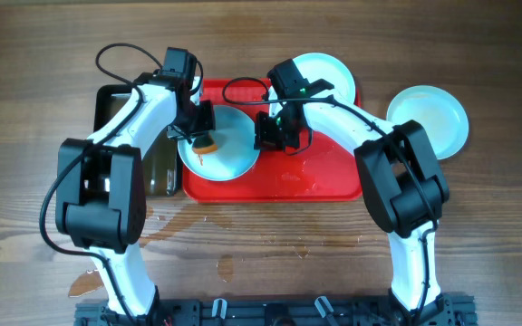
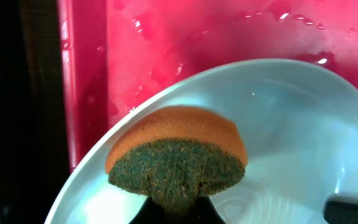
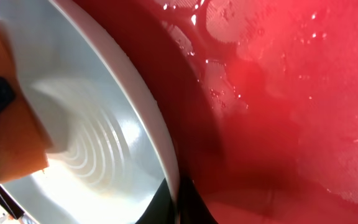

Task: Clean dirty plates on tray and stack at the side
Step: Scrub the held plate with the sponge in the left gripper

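A pale blue plate [image 1: 227,148] sits on the left part of the red tray [image 1: 320,181]. My left gripper [image 1: 202,136] is shut on an orange and green sponge [image 2: 176,158] pressed on the plate's left inside [image 2: 291,124]. My right gripper [image 1: 268,134] is shut on the plate's right rim [image 3: 166,155]; the sponge [image 3: 8,134] shows at the left of the right wrist view. A second plate [image 1: 324,74] lies at the tray's back right. A third plate [image 1: 429,119] lies on the table right of the tray.
A narrow black tray [image 1: 116,104] with brownish water lies left of the red tray, under my left arm. The red tray's floor [image 3: 303,93] is wet. Water spots lie on the wooden table [image 1: 270,249] in front of the tray.
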